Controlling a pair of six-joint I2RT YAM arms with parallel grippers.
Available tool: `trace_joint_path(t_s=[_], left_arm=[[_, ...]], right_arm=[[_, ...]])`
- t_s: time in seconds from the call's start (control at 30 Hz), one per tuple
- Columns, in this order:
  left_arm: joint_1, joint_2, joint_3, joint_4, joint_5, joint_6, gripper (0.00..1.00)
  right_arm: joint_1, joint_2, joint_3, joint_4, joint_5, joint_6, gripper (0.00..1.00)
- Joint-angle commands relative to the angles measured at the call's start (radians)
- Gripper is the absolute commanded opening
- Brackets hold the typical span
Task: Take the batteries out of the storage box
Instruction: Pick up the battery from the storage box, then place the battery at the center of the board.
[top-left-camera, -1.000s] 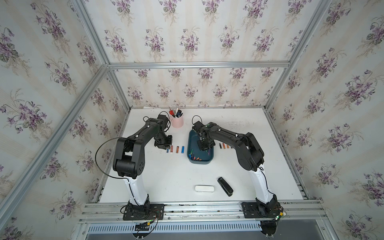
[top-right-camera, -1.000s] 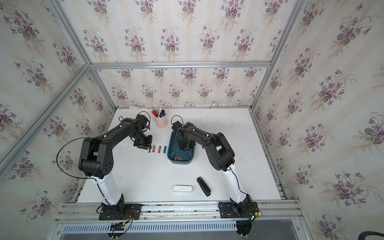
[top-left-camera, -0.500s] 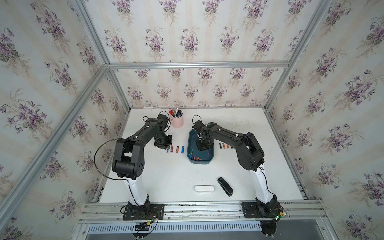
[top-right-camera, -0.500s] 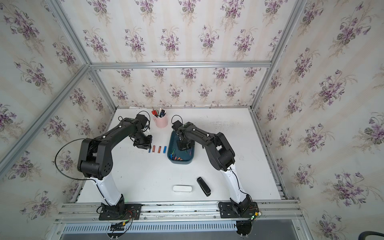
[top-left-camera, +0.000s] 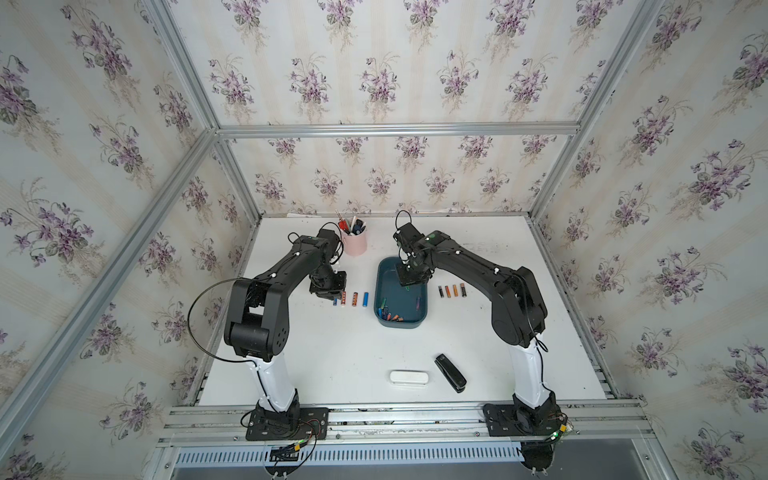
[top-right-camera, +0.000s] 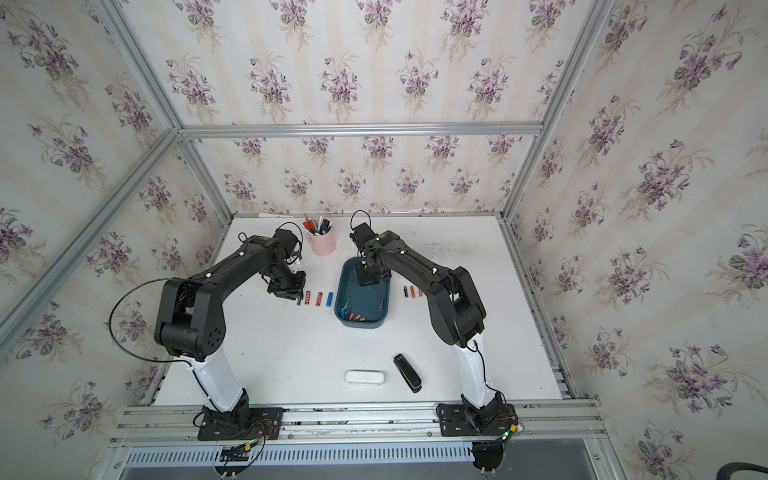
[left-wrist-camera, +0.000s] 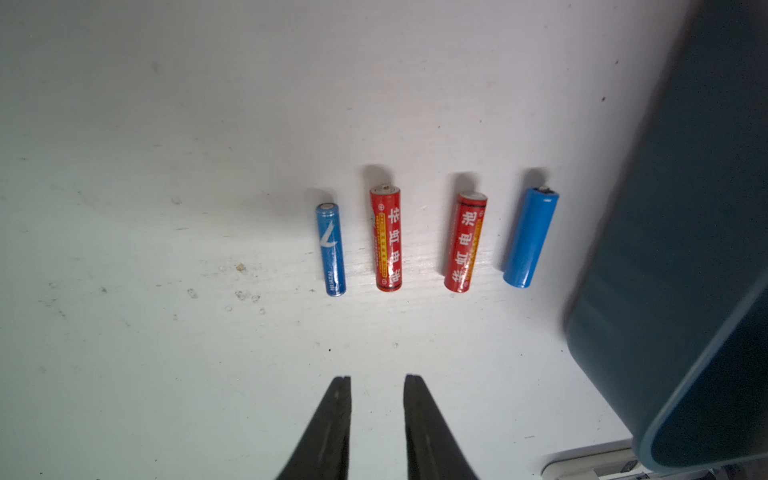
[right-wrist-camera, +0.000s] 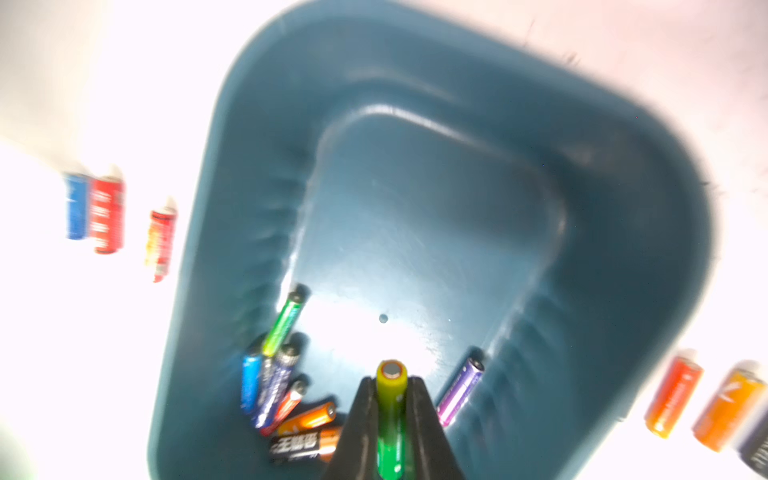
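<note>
**White tabletop (top-left-camera: 353, 353): yellow-green cylindrical battery (right-wrist-camera: 390, 415) being gripped over dark teal shallow rectangular plastic tub (right-wrist-camera: 249, 166)**

The battery is being clamped by the right gripper's (right-wrist-camera: 391, 381) closed fingers. More loose batteries (right-wrist-camera: 274, 386) are being held in one end of the tub. The left gripper (left-wrist-camera: 377, 380) is being held slightly parted and empty above the table, near a row of four batteries (left-wrist-camera: 386, 241) beside the tub; four more batteries (top-left-camera: 448, 291) are being shown on its other side.

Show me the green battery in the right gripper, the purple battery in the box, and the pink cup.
green battery (right-wrist-camera: 390, 415): right wrist view, body between the jaws.
purple battery (right-wrist-camera: 460, 392): right wrist view, mid-body.
pink cup (top-left-camera: 355, 245): in a top view, outer wall.
</note>
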Motion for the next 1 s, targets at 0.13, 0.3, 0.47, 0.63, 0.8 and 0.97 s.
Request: trace_joint_path(t_s=[0.13,0.3,0.47,0.63,0.8,0.97], left_arm=[[-0.003,-0.006,0.006,-0.023,-0.017,-0.012,0.28],[-0.006,0.003,0.014,-0.024,-0.018,-0.011,0.28],[-0.008,0.014,0.013,-0.019,-0.015,-0.010,0.28],[-0.010,0.025,0.008,-0.011,-0.011,-0.009,0.28],[-0.011,0.036,0.012,-0.012,-0.012,-0.006,0.28],[-0.012,0.039,0.011,-0.011,-0.013,-0.004,0.28]], right_arm=[[-0.086,-0.090,-0.007,-0.032,-0.001,-0.050,0.13],[-0.219,-0.170,-0.093,-0.030,0.021,-0.088,0.13],[-0.352,-0.221,-0.217,0.001,0.056,-0.127,0.13],[-0.437,-0.225,-0.332,0.056,0.072,-0.150,0.13],[-0.453,-0.184,-0.376,0.087,0.095,-0.154,0.14],[-0.457,-0.144,-0.396,0.121,0.101,-0.152,0.14]])
